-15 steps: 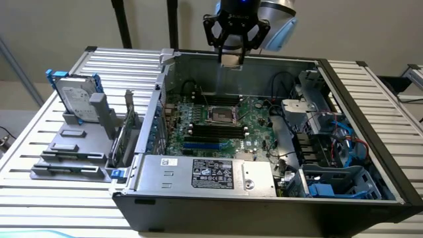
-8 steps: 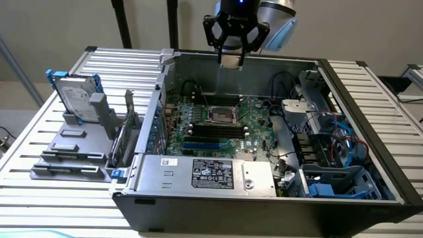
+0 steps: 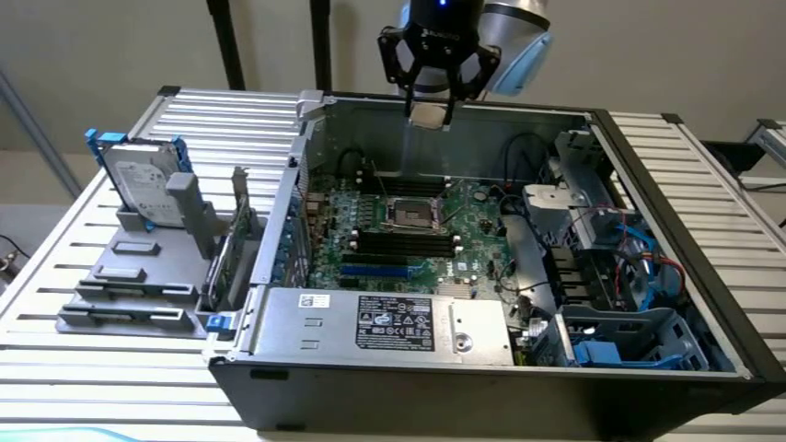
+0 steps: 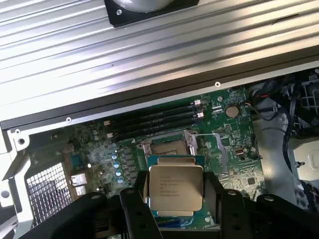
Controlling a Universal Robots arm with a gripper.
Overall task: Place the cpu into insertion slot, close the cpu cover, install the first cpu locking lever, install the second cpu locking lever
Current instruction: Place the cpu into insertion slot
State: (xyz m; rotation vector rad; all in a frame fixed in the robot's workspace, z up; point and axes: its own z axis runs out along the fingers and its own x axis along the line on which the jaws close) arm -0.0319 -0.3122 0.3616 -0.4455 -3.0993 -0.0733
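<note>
My gripper (image 3: pixel 432 114) hangs high above the open computer case, shut on the cpu (image 3: pixel 429 114), a pale silver-beige square chip. In the wrist view the cpu (image 4: pixel 175 187) sits flat between the black fingers (image 4: pixel 140 199), its printed metal top facing the camera. Below it on the green circuit board lies the insertion slot (image 3: pixel 413 212), a dark square socket with a metallic rim. The same insertion slot (image 4: pixel 166 146) shows in the wrist view just beyond the chip. A silver frame, the cpu cover (image 4: pixel 211 147), lies folded open beside the socket.
Long black memory slots (image 3: pixel 399 244) run next to the socket. A silver power supply (image 3: pixel 383 324) fills the case's near side, cables and blue drive bays (image 3: pixel 627 336) the exterior view's right. A hard drive (image 3: pixel 145 182) and grey brackets stand on the slatted table at the exterior view's left.
</note>
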